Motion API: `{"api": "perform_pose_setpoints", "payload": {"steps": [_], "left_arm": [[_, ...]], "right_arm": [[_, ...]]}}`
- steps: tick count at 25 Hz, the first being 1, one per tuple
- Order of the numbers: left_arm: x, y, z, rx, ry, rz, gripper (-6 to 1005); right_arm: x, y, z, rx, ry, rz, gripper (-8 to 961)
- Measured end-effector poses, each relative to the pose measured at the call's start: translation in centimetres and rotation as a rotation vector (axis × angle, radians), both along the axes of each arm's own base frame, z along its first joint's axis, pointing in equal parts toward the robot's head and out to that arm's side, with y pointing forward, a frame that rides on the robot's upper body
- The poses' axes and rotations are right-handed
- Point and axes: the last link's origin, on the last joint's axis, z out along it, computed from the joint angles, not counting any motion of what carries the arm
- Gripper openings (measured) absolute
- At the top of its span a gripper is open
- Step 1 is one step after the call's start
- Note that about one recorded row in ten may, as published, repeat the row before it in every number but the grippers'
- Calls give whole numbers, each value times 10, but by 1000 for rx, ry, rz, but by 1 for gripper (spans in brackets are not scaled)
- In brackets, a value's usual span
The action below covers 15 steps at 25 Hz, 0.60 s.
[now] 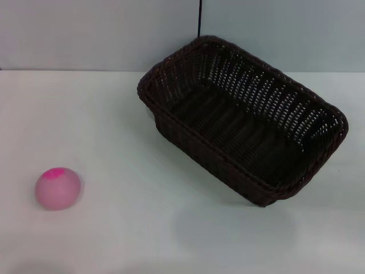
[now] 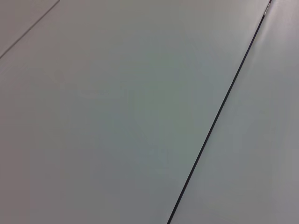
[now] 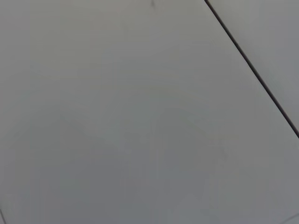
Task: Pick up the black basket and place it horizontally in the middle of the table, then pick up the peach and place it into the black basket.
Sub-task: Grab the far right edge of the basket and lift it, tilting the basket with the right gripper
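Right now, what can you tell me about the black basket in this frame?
The black basket is a rectangular woven wicker tray, very dark brown-black, with open-weave sloping sides, a braided rim and rounded corners. It is empty and sits upright on the white table, toward the far right, turned diagonally rather than square to the table edge. Nothing touches it but the table; the peach lies well apart at near left. Neither tool is in view.

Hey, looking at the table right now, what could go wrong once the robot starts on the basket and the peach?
The black basket sits skewed at the table's far right, so a one-sided grasp might leave it crooked rather than horizontal. It is wide with sloping open-weave sides, so fingers could slip or snag. The peach is round and lies loose on the left; a nudge may send it rolling toward the edge. Neither gripper is in view.
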Motion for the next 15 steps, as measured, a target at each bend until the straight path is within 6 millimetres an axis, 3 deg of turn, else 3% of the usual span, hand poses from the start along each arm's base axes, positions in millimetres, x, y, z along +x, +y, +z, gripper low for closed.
{"api": "perform_pose_setpoints", "payload": {"steps": [9,15], "left_arm": [[1,2,0,-1,-2,-5,686],[2,5,0,-3,-9,-17,686]], "right_arm": [[0,1,1,-12,7,6,504],[-6,9,7,-133,-10,59,530]]}}
